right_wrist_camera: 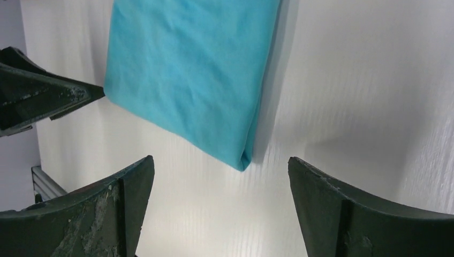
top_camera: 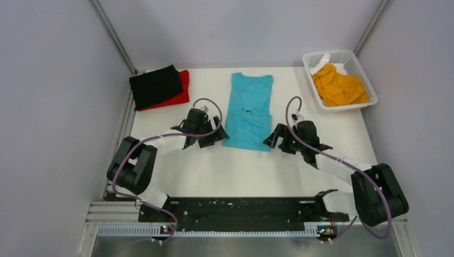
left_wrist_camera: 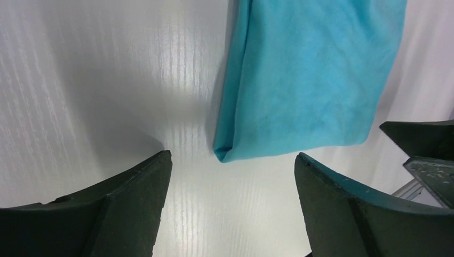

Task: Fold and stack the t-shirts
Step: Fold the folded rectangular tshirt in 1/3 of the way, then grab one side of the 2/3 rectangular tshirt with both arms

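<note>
The turquoise-blue t-shirt (top_camera: pixel 249 111) lies flat in the middle of the table, folded lengthwise into a narrow strip. My left gripper (top_camera: pixel 217 137) is open and empty just off the strip's near left corner (left_wrist_camera: pixel 227 152). My right gripper (top_camera: pixel 272 140) is open and empty just off its near right corner (right_wrist_camera: pixel 243 160). A folded black t-shirt (top_camera: pixel 155 85) lies on a folded red t-shirt (top_camera: pixel 182 92) at the far left. The orange-yellow t-shirt (top_camera: pixel 338 85) lies crumpled in the white mesh basket (top_camera: pixel 369 88) at the far right.
Grey walls close in the left, back and right. White cloth (top_camera: pixel 323 60) sticks out at the basket's far end. The other gripper's fingers (right_wrist_camera: pixel 48 96) show at the edge of each wrist view. The arm bases sit on a black rail (top_camera: pixel 235 209) at the near edge.
</note>
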Robot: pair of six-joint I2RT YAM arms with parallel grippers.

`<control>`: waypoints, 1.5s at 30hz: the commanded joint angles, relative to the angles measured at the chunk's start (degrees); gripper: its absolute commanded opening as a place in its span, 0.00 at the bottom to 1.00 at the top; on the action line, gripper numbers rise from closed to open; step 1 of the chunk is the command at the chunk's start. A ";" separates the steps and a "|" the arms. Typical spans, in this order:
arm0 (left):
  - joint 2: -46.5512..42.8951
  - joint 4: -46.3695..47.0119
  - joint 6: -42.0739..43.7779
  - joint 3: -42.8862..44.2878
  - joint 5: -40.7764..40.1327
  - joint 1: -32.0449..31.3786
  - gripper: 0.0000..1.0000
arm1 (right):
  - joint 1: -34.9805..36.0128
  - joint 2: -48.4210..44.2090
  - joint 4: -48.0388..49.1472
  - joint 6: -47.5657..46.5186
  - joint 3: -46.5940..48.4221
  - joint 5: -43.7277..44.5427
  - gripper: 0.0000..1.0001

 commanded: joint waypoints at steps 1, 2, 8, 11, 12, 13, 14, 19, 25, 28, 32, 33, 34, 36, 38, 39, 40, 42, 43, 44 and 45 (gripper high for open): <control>0.56 5.79 -2.76 -1.71 2.44 -0.37 0.84 | 0.53 -3.19 1.85 1.82 -2.46 -3.93 0.91; 1.59 6.15 -2.92 -1.45 2.93 -0.45 0.81 | 0.50 -3.28 1.36 1.86 -2.65 -3.48 0.88; 6.73 7.50 -3.64 -0.34 7.48 -0.63 0.54 | 1.10 -0.88 1.43 2.19 -2.63 -1.98 0.74; 7.79 7.85 -3.92 -1.18 7.88 -0.67 0.41 | 1.36 1.04 1.30 1.97 -2.15 -0.99 0.70; 8.01 7.73 -4.04 -1.46 7.76 -0.65 0.40 | 1.52 1.79 1.53 2.04 -2.11 -0.89 0.69; 8.10 7.60 -4.09 -1.68 7.37 -0.67 0.40 | 1.68 2.43 1.79 2.05 -1.96 -0.80 0.67; 8.24 7.37 -4.06 -1.75 6.82 -0.66 0.38 | 1.93 3.15 1.88 1.98 -1.81 -0.59 0.65; 9.23 5.59 -3.87 -0.63 5.37 -0.67 0.12 | 3.30 6.24 2.32 2.11 -0.99 1.58 0.56; 9.29 5.55 -4.06 -0.83 5.47 -0.68 0.00 | 4.80 10.15 4.21 2.62 0.14 3.17 0.41; 9.21 5.38 -4.22 -0.78 5.19 -0.68 0.00 | 5.93 12.19 5.37 3.03 0.31 2.35 0.34; 7.86 5.55 -4.53 -1.78 4.98 -0.84 0.00 | 8.11 12.75 4.25 3.12 -0.17 2.11 0.00; 6.82 5.51 -4.81 -2.76 4.57 -1.00 0.00 | 8.73 12.03 3.44 3.11 -0.74 1.60 0.00; 5.34 5.35 -5.27 -4.19 3.53 -1.59 0.00 | 9.43 10.82 2.69 3.25 -1.80 1.10 0.00; 2.04 5.08 -6.22 -8.25 2.11 -3.15 0.00 | 11.12 7.30 1.19 4.37 -5.20 0.66 0.00; -1.85 3.79 -7.33 -12.93 -0.42 -5.28 0.00 | 13.01 3.26 -1.43 5.59 -8.57 0.11 0.00; -4.13 1.92 -8.09 -15.58 -2.36 -6.71 0.00 | 13.99 0.79 -3.49 6.27 -9.97 -0.42 0.00; -6.41 -0.10 -8.84 -17.58 -4.16 -8.24 0.00 | 15.21 -1.84 -5.67 6.66 -11.11 -0.86 0.00; -11.51 -4.32 -10.65 -20.46 -7.37 -12.97 0.00 | 18.09 -7.44 -13.39 7.82 -12.80 -0.87 0.00; -13.98 -6.35 -11.81 -21.71 -8.76 -15.58 0.00 | 19.54 -10.63 -18.20 8.56 -13.44 -0.84 0.00; -16.50 -8.49 -13.64 -22.73 -9.98 -18.16 0.00 | 20.86 -13.82 -21.39 9.69 -14.22 -0.97 0.00; -18.69 -10.02 -14.82 -23.80 -10.34 -20.63 0.00 | 21.84 -17.16 -24.39 10.65 -14.87 -1.40 0.00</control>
